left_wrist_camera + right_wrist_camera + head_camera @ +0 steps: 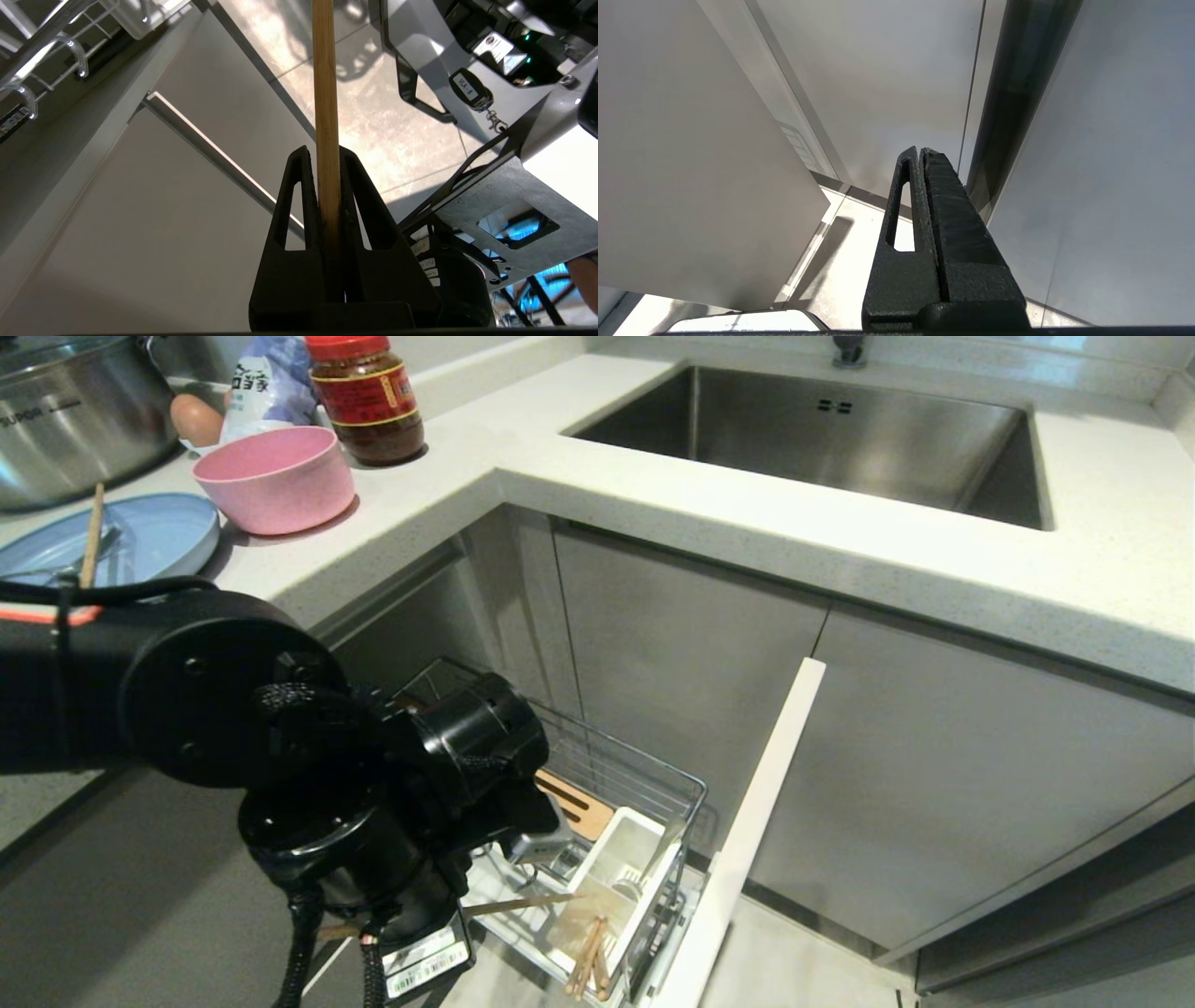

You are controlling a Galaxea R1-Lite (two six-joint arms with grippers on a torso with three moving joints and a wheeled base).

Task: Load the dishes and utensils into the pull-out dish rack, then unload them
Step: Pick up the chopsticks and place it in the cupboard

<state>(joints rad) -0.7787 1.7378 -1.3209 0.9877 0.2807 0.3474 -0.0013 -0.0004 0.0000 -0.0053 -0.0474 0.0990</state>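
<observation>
Chopstick (324, 116) of pale, fine-grained wood was seen pinched between the black, ribbed, wedge-shaped fingers of the left gripper (325, 154) in the left wrist view, its round shaft running straight out past the tips; in the head view the same stick (523, 903) was shown only as a thin sliver beside the bulky black arm, low over the pull-out dish rack (644, 784), and the grip itself was hidden there. The rack was made of chrome wire, with a slotted wooden strip (574, 803), a white rectangular utensil cup (627, 859) and a narrow white front panel (747, 840); what looked like stick ends (588, 966) lay at its near corner, though that could not be told for certain. On the speckled white counter (747, 513) a matte pink bowl (275, 478) was set just beside a flat light blue plate (159, 537); a second wooden stick (91, 537) lay across that plate, and a steel pot (75, 415) and a red-capped jar (369, 397) stood behind. The right gripper (922, 151) was shown only by its own wrist camera, its textured black fingers pressed together on nothing, before smooth grey cabinet panels.
</observation>
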